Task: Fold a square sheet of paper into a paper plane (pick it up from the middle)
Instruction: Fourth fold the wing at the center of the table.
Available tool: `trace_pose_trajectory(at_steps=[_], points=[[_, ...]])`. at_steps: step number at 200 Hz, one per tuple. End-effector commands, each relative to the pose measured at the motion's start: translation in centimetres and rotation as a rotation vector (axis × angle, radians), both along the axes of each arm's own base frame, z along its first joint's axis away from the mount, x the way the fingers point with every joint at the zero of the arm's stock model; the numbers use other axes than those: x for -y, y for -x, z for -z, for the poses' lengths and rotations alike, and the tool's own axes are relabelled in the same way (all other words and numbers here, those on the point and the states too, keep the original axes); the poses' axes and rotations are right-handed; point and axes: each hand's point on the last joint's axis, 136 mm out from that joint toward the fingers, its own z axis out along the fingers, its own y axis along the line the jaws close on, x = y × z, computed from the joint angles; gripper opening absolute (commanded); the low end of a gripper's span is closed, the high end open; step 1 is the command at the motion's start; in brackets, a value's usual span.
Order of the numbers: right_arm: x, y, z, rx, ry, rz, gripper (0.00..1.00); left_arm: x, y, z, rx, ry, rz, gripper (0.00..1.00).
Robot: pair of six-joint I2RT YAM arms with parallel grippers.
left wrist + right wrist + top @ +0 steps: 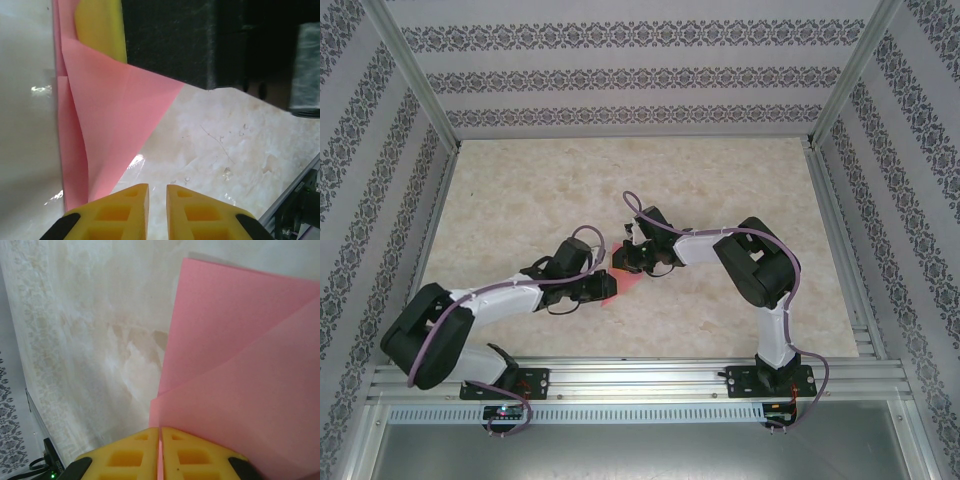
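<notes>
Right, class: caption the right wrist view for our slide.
Right gripper pinching the folded pink paper, marble table beyond.

You will find no text, label, brand, number or sign that can be read in any of these views.
</notes>
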Motion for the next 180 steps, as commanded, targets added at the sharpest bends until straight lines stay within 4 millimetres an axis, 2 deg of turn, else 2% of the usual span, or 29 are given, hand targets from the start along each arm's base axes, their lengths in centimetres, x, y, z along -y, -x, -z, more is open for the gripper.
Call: trace_pose_trajectory(at_steps=[1, 39, 81, 141, 162, 180], points=[[3.2, 1.5, 6.3, -0.064, 0.208, 0.049, 0.12, 0.7, -0.2, 0.8, 0.005, -0.008, 0.03, 0.17], [3.3, 1.7, 6.6, -0.07, 0.215, 0.048, 0.12, -1.7, 0.5, 3.9, -0.023, -0.142, 0.001, 0.14], [3.4, 1.8, 6.9, -0.076, 0.22, 0.046, 0.12, -3.3, 2.0, 5.1, -0.046, -0.176, -0.016, 0.14], [3.5, 1.9, 7.2, -0.08, 0.227, 0.044, 0.12, -4.5, 4.1, 6.6, -0.131, -0.165, -0.053, 0.11], [3.6, 1.8, 7.3, -0.078, 0.229, 0.051, 0.12, -4.2, 4.3, 5.8, -0.134, -0.092, -0.08, 0.11], [3.6, 1.8, 7.3, -0.077, 0.23, 0.055, 0.12, -3.5, 3.4, 3.4, -0.075, -0.02, -0.098, 0.12]])
